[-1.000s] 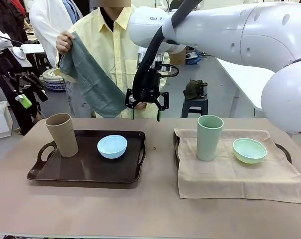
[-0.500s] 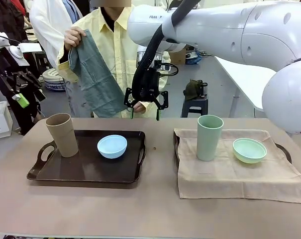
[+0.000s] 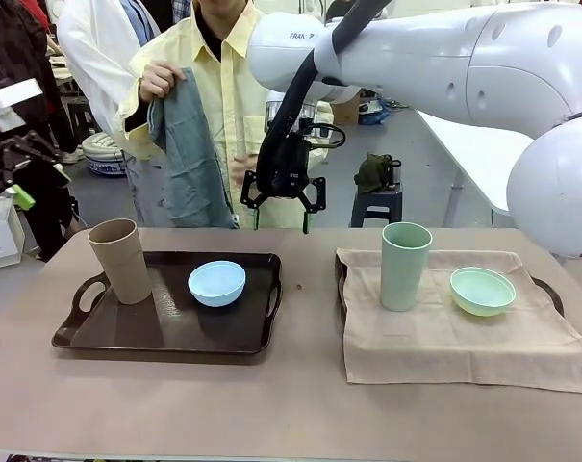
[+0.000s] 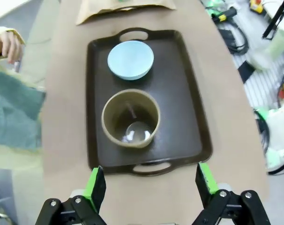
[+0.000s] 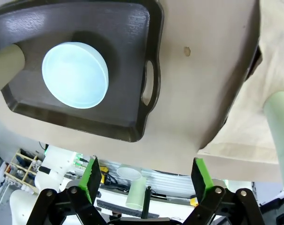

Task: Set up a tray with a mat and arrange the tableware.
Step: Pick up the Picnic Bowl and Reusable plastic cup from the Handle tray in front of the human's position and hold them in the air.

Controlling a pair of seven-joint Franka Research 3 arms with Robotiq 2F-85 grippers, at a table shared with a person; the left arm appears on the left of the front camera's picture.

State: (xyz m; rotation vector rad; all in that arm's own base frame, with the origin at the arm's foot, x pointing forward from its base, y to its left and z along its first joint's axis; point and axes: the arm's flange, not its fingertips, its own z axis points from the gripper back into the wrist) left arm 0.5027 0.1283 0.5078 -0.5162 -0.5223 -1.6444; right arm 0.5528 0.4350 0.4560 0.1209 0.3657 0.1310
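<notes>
Nearest, a dark brown plastic tray (image 3: 165, 332) carries the tan-brown tumbler (image 3: 119, 260) and pale blue bowl (image 3: 216, 283); a beige cloth mat (image 3: 444, 337) bears the pale green tumbler (image 3: 405, 265) and pale green bowl (image 3: 482, 291). Left gripper (image 4: 149, 180) and right gripper (image 3: 281, 219) hang spread, empty. Beyond, a person's hand (image 3: 161, 79) holds a grey-green cloth (image 3: 189, 164).

- The beige mat (image 3: 444, 327) hid most of the tray (image 3: 552, 293) beneath it; just the handles peeked out at either side.
- In the right wrist view, the left edge cut off the tan tumbler (image 5: 5, 63) and the right edge cut off the pale green tumbler (image 5: 279, 126).
- The person's hand (image 3: 240, 173) was blurred, partly behind the right tool (image 3: 281, 227).
- A speck (image 3: 297, 285) on the worktop (image 3: 300, 404) was too small to tell.
</notes>
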